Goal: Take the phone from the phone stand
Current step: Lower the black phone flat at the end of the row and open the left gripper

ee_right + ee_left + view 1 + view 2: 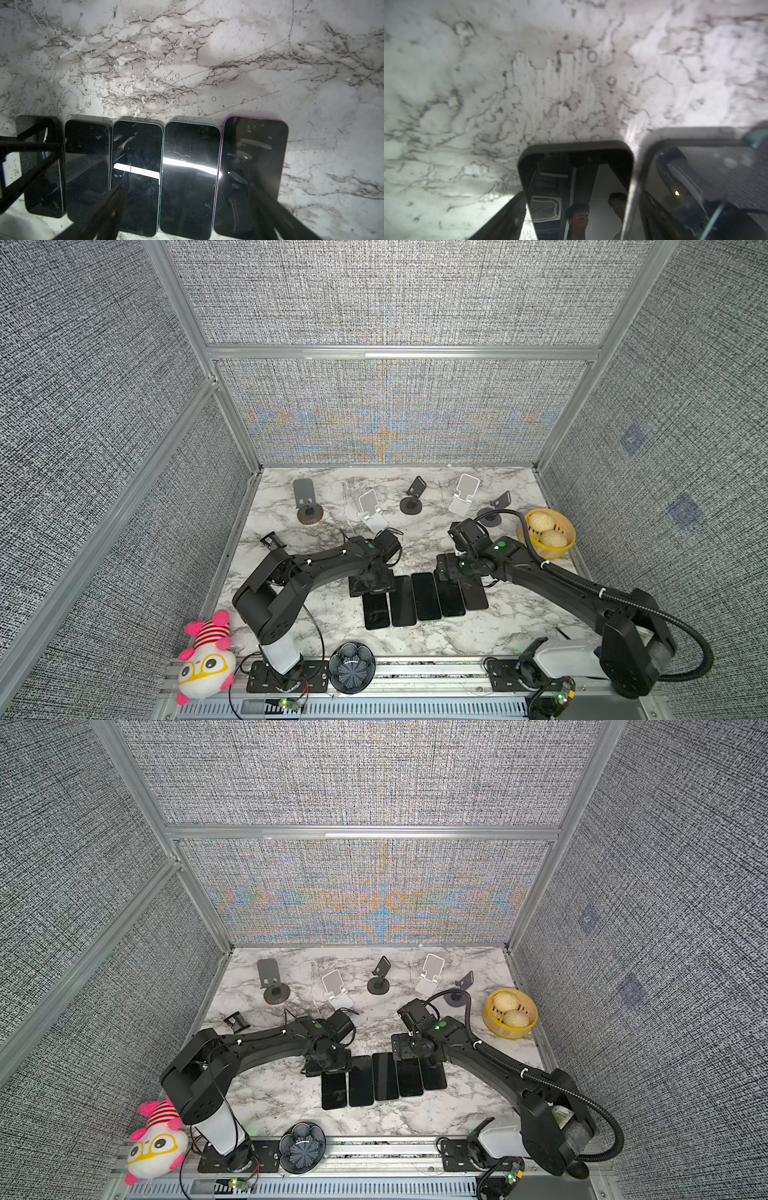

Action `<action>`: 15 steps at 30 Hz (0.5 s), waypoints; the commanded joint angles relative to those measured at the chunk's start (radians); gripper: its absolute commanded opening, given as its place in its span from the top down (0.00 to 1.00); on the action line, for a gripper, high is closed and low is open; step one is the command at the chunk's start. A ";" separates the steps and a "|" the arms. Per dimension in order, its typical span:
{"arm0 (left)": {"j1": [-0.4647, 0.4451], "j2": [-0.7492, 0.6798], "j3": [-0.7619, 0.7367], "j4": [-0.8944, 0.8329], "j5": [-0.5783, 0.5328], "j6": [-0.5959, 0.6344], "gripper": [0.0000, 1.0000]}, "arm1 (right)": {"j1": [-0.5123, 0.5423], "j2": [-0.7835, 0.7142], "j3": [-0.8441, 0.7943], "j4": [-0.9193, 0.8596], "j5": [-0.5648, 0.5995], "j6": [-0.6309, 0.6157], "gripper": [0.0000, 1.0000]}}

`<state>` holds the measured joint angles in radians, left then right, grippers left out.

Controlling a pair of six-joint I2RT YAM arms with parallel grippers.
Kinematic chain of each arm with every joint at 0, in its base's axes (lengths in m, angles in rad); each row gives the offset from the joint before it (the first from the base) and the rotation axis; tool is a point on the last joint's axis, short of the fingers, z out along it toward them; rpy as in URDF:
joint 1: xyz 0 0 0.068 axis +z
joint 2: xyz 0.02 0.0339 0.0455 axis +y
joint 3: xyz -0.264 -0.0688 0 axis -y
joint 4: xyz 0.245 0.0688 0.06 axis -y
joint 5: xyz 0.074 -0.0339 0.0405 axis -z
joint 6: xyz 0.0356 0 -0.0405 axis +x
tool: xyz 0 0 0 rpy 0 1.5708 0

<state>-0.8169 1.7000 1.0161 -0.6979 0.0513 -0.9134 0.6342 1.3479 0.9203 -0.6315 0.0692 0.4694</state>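
Top views: marble tabletop [478, 635], five phones [426, 596] flat, grey fabric walls [395, 294].

Five dark phones [426, 597] flat, side by side, screens up; five stands [463, 499] behind row.

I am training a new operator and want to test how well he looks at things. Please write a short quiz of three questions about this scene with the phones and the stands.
1. How many phones lie flat on the table?
2. True or false: every phone stand at the back of the table is empty.
3. What does the yellow basket hold? A: buns. B: a plush toy. C: a dark bowl.

Key: 1: five. 2: true. 3: A.
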 commanded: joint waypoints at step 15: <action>0.017 -0.147 -0.105 -0.087 -0.189 -0.013 0.43 | 0.000 -0.042 0.024 -0.060 0.073 -0.008 0.08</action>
<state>-0.8036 1.5539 0.9348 -0.7872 -0.0952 -0.9161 0.6342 1.3170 0.9394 -0.6540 0.0952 0.4725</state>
